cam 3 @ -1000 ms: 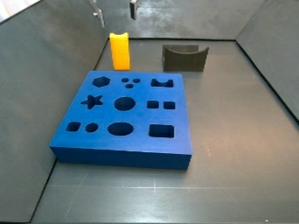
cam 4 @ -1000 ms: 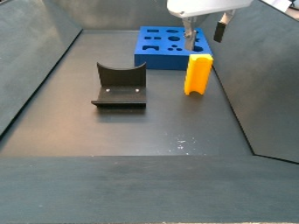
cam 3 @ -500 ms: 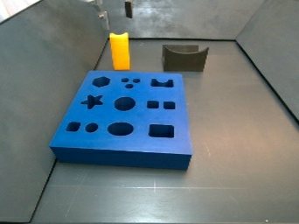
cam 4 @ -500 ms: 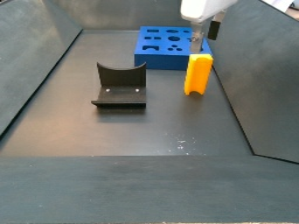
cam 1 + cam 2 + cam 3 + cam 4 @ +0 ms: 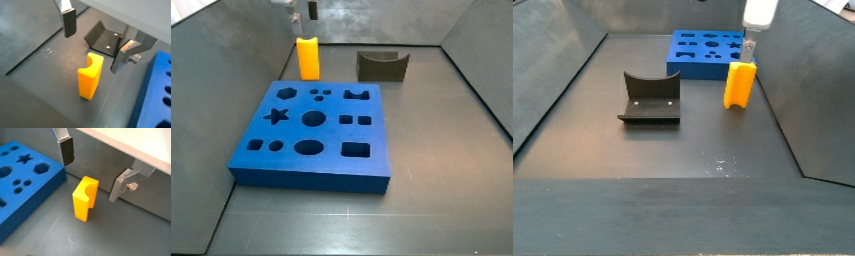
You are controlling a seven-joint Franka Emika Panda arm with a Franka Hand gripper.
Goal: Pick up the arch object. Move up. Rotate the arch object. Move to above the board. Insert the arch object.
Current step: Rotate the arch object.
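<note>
Fingers spread, the gripper (image 5: 90,175) hangs above the arch object (image 5: 84,198), which stands upright on the floor just beside the board (image 5: 313,137), near its far edge. Pickup, rotation and insertion all appear undone.

You have the fixture (image 5: 382,66) standing on the dark grey table (image 5: 425,140) in the upper middle of a side view, and at left centre in a side view (image 5: 649,98). It is a dark L-shaped bracket, its upright plate dipping in a curve along the top edge. A wrist view (image 5: 107,39) shows you two screw heads on it. Grey walls (image 5: 553,70) ring the table. Pale specks (image 5: 720,165) mark the floor at lower centre. The hand (image 5: 301,12) hangs at the top edge, upper left of the fixture and well apart from it.
</note>
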